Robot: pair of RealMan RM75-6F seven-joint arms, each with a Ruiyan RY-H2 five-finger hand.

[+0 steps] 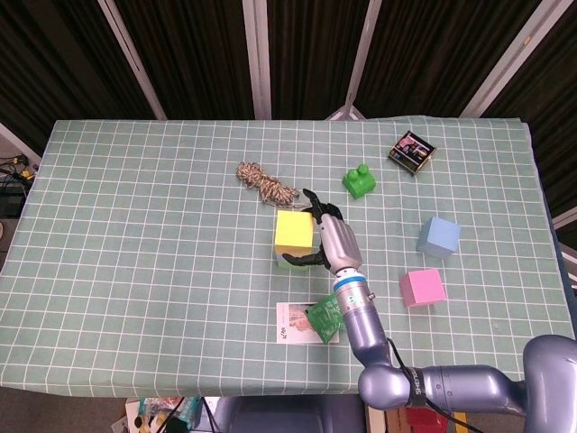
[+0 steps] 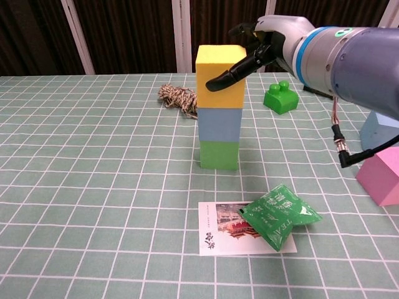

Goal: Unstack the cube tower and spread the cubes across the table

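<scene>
1. The right hand (image 2: 265, 43) wraps the top of the cube tower: its thumb lies across the near face of the yellow foam cube (image 2: 218, 76) and its other fingers reach over the cube's far side, so it grips that cube at the hand's own left.
2. Directly under the held cube sit the pale blue foam cube (image 2: 219, 124) and, at the bottom, the green foam cube (image 2: 219, 154), which rests on the green checked tablecloth (image 2: 93, 187). The yellow cube sits slightly off to the left of the two below it.
3. Nearer the robot than the hand, below its wrist in the head view, a green foil snack packet (image 2: 277, 215) lies partly over a white printed card (image 2: 221, 235).
4. Off to the hand's right, a pink foam cube (image 1: 422, 288) rests on the cloth, and just beyond it a second pale blue foam cube (image 1: 439, 236); the two stand apart from each other and well apart from the tower.
5. Beyond the hand and a little to its right stands a bright green toy brick with two studs (image 1: 359, 180).
6. Beyond the hand to its left, close behind the tower, lies a bundle of brown and white twisted rope (image 1: 263, 184).
7. Farthest off, past the brick to the right, a small dark printed box (image 1: 412, 151) lies near the table's far edge.
8. The left hand shows in neither view.
</scene>
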